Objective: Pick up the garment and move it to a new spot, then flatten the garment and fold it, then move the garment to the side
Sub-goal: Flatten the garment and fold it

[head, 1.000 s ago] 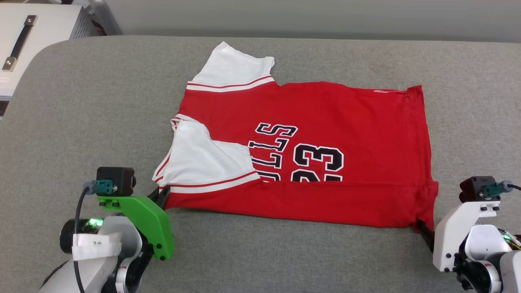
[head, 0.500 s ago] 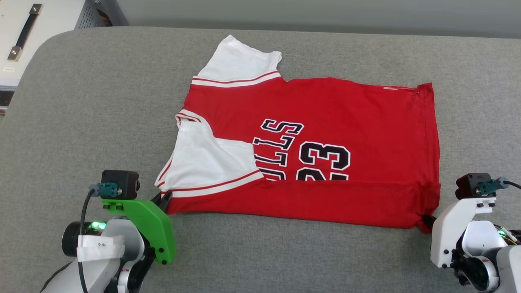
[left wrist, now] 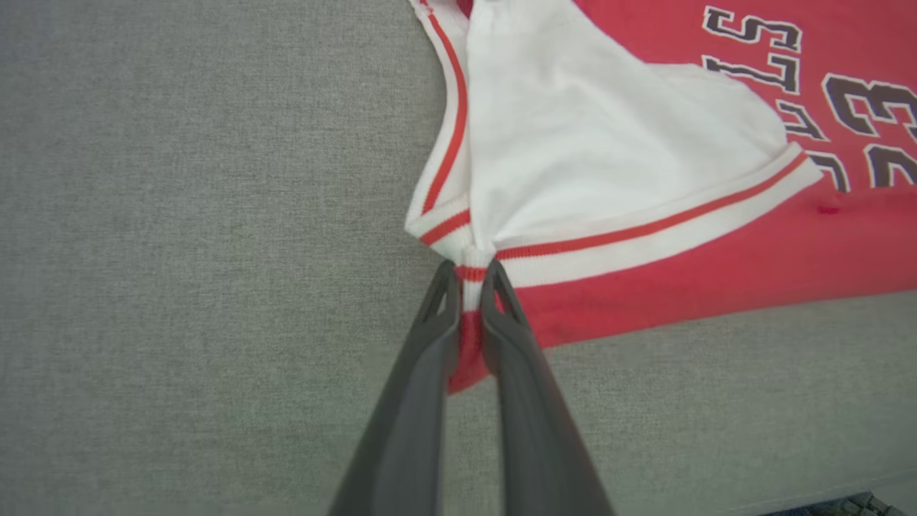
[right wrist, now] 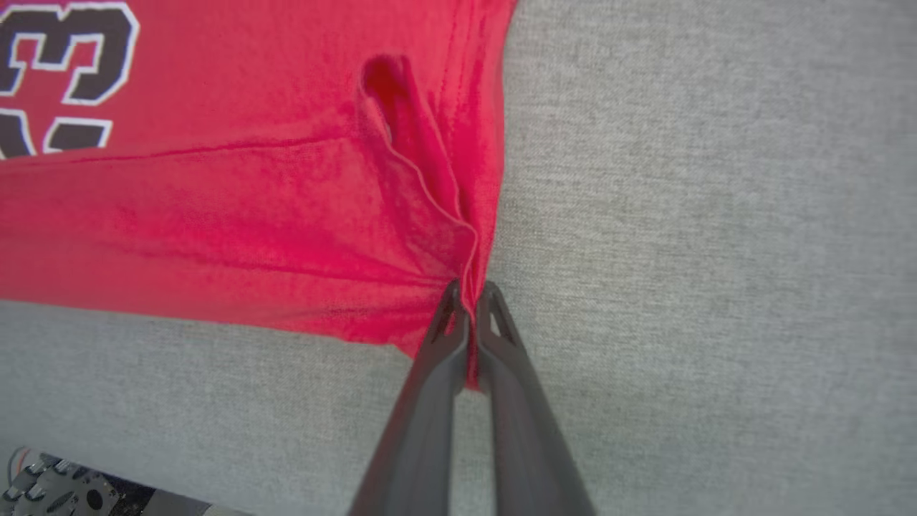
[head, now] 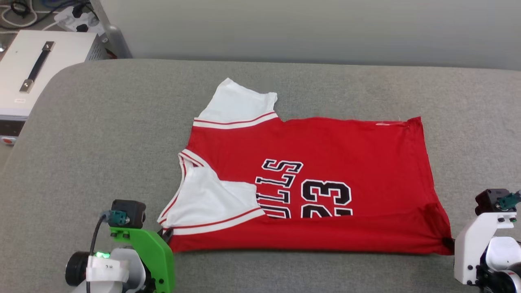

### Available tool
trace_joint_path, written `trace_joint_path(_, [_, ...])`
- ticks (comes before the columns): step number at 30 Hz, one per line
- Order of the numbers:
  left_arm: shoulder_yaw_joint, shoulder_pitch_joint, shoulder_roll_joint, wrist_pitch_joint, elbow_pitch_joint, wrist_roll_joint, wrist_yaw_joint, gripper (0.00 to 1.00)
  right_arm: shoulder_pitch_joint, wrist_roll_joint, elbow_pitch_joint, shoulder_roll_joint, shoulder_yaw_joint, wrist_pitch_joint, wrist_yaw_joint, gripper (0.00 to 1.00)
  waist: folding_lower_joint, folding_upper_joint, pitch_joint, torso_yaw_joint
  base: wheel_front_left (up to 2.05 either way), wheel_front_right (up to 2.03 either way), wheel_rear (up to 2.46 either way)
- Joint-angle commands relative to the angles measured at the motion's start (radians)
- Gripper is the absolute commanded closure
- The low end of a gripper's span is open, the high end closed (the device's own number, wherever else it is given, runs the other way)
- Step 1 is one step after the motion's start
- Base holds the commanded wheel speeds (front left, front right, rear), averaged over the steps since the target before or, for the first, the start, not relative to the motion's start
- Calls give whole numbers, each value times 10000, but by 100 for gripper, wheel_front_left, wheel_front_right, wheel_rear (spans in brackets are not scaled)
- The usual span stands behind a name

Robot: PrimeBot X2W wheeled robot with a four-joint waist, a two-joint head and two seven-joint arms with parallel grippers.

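A grey fabric-covered surface fills the scene, with a pale wall behind its far edge and a white case with a black handle off its far left corner. The garment lies spread in the middle of the surface, collar end to the left and hem to the right. Its near long edge is folded up over itself, so the black lettering is cut off along the fold. One white sleeve points to the far side. The other sleeve lies folded in over the red body.

The left gripper is clenched on the near left corner, with striped trim and red cloth pinched between its dark fingers. The right gripper is clenched on the near right corner at the hem, where the red fabric bunches into a pleat running into the fingertips. Both corners sit close to the surface, and the near edge runs almost straight between the two grips.
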Motion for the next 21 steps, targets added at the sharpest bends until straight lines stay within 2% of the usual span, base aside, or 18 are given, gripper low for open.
trace_joint_path(1, [-26, 245, 159, 41, 37, -41, -5, 100, 235, 157, -137, -236, -81, 126, -11, 100, 0, 0, -445, -88, 0, 0, 0])
trace_joint_path(9, [-352, 1112, 275, 284, -332, -223, 126, 100, 1378, 766, -1237, -581, -460, 1086, -11, 100, 0, 0, -878, -139, 0, 0, 0])
trace_joint_path(16, [-560, 1456, 143, 322, -270, -330, 127, 100, 2197, 739, -1954, -285, -977, 1633, -11, 100, 0, 0, -761, -164, 0, 0, 0])
trace_joint_path(21, [-644, 1300, -92, 297, 133, -390, -64, 100, 2251, 531, -1953, -77, -977, 1540, -11, 100, 0, 0, -495, -180, 0, 0, 0])
